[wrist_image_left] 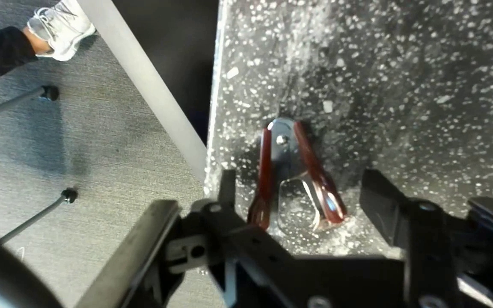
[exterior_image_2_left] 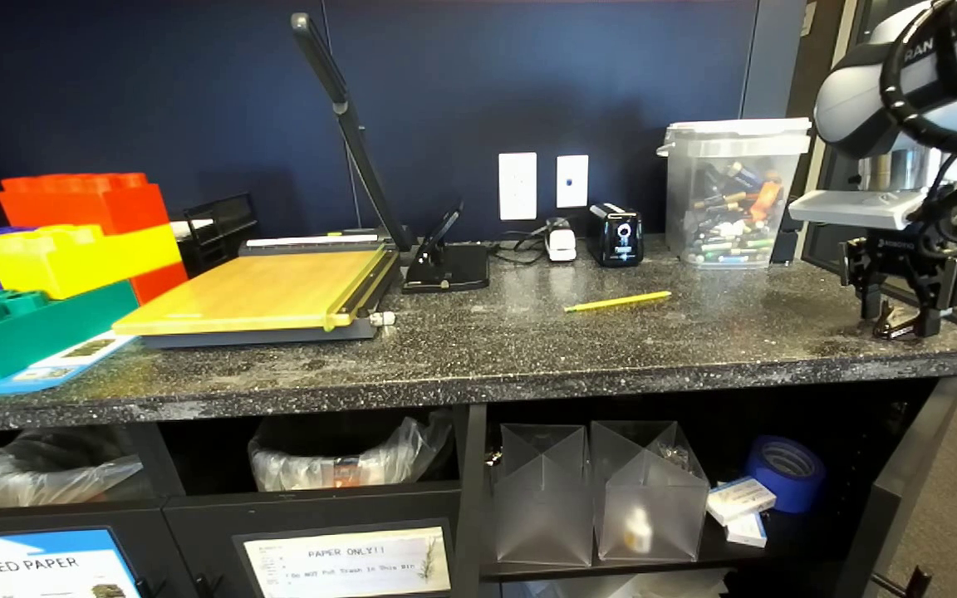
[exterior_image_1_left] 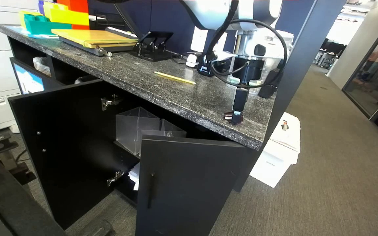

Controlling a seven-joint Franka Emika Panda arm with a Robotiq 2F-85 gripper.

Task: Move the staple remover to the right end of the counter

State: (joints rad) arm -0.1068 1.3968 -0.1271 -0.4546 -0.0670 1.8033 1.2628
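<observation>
Wrist view: gripper (wrist_image_left: 300, 186) spread wider than staple remover (wrist_image_left: 288, 164) it straddles, gripping nothing, prob. bc remover's already at goal, nr front edge at rt end of counter (exterior_image_2_left: 478, 349) (ext. views).

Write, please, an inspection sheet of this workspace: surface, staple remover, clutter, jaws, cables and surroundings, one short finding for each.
Surface: counter, dark and speckled, with pale marks.
Staple remover: on the counter near its right end, close to the front edge, between the jaws.
Clutter: yellow stick, cutter, toy blocks, tub.
Jaws: open; a gap shows on each side of the remover.
Cables: black cable loops beside the arm.
Surroundings: cabinet doors open below the counter; white box beside it; shoe in the wrist view.
</observation>
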